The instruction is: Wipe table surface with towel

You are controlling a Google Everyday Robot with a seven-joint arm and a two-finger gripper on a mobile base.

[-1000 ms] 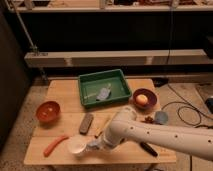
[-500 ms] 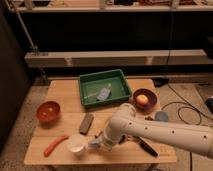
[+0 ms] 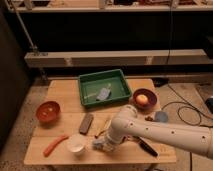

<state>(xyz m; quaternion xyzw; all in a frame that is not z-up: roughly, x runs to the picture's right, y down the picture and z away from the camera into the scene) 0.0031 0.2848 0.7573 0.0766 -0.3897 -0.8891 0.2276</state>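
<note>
The light-wood table (image 3: 65, 92) fills the middle of the camera view. The towel (image 3: 99, 146), a small pale blue-grey cloth, lies bunched on the tabletop near the front edge, just right of a white cup (image 3: 76, 144). My gripper (image 3: 103, 143) is at the end of the white arm, which reaches in from the right. It is pressed down at the towel and shut on it. The arm's wrist hides part of the cloth.
A green tray (image 3: 118, 78) at the back holds a small blue-grey piece. On the table are a dark grey block (image 3: 86, 123), an orange stick (image 3: 55, 145), a red bowl (image 3: 48, 111), a bowl holding an orange ball (image 3: 143, 98), a bluish round thing (image 3: 161, 116) and a black tool (image 3: 147, 147).
The gripper and the towel have shifted slightly to the right along the front of the table. The other things have not moved.
</note>
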